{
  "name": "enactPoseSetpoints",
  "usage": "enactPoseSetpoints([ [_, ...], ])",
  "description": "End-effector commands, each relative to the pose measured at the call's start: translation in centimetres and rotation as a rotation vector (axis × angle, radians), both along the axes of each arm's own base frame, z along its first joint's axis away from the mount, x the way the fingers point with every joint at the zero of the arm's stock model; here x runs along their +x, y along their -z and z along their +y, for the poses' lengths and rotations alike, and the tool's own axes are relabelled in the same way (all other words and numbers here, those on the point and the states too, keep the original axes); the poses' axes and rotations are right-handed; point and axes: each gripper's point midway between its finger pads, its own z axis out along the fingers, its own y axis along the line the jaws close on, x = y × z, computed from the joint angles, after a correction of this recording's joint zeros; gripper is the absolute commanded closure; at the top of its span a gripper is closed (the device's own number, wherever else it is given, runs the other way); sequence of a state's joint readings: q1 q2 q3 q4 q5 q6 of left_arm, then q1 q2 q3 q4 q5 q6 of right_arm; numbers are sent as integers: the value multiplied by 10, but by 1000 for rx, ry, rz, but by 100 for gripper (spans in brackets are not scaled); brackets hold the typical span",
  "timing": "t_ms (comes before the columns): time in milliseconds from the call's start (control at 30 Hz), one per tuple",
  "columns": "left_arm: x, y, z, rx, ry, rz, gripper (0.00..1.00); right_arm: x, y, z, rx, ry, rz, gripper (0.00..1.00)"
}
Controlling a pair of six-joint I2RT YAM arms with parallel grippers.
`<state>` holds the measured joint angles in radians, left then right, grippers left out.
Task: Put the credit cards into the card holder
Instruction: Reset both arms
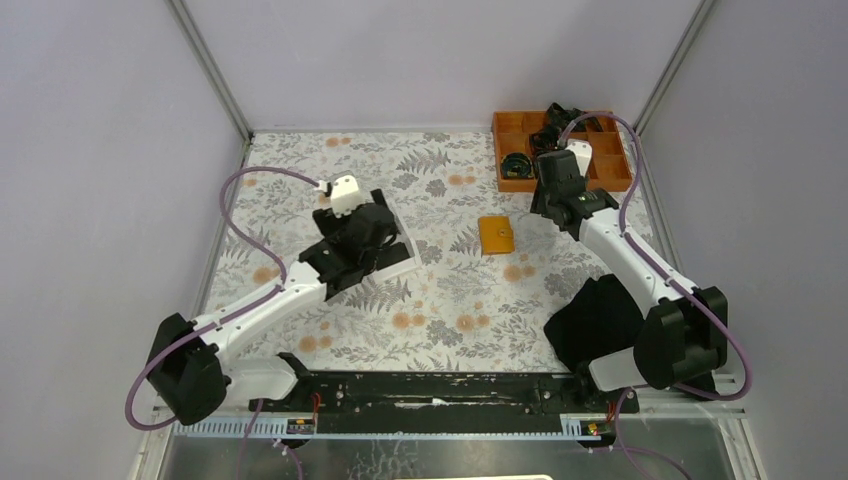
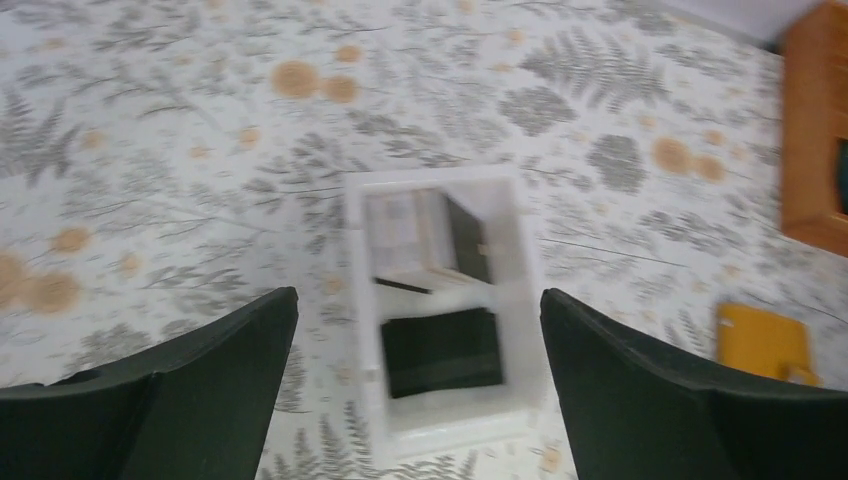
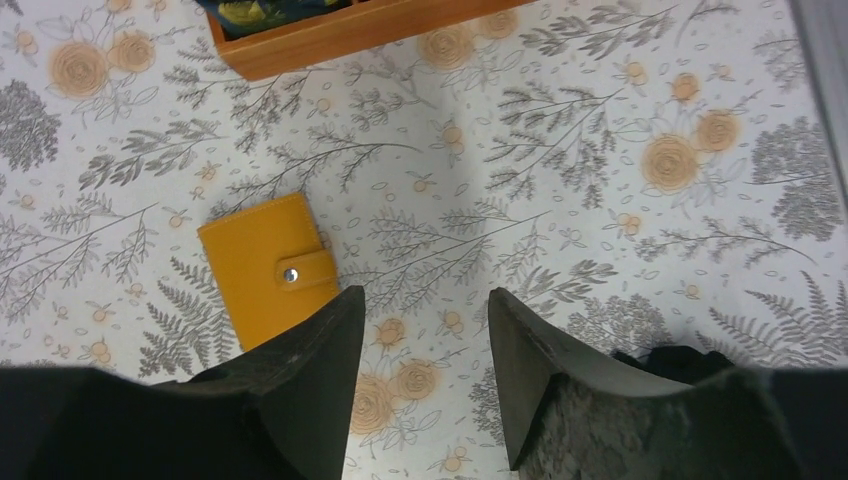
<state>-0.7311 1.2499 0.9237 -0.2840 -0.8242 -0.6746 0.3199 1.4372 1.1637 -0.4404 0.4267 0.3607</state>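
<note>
Left claw [image 2: 417, 300] is spread wide with nothing in it, hanging right over the white box [image 2: 520, 300]. The credit cards are straight below, between its fingers: a dark card [image 2: 440, 352] lying flat in the nearer compartment, and a messier pale-and-dark pile [image 2: 430, 240] in the one just past it. Can't tell how many are in that pile, it's blurry.

Right claw [image 3: 425, 295] is also released and empty. The card holder [image 3: 265, 265] lies flat on the table just off its left finger, clasp snapped shut, not touching as far as I can see. A black cloth [image 3: 680, 360] is near its right finger, and the orange tray [image 3: 350, 35] is further out ahead.

My read: this is the card-pickup step. I'd go for the flat dark card first, coming down square with one finger inside the box wall, since thin plastic lying flat will just slide if you pinch at an angle. The holder also needs unclasping before anything goes in, so the right claw should pin or open it, or it'll skate across the cloth-print table
</note>
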Motion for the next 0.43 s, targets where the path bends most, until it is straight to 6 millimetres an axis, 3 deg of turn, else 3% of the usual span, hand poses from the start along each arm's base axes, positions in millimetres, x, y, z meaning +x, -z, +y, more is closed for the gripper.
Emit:
enactPoseSetpoints([
  [0,-7,8,52,107,-154,-25,0,-4,-22,-23,-60,100,-76,43],
  [200,-7,15,63,189,-143,-36,0,-20,-27,-38,-110,133,-64,41],
  [300,-8,15,63,194,-135,-33,0,-28,-39,-36,-79,96,-143,40],
  [333,-8,15,63,194,-134,-34,0,-29,-43,-35,-61,80,-190,34],
  [400,-8,16,64,196,-133,-33,0,-33,-53,-37,-43,87,-251,2],
])
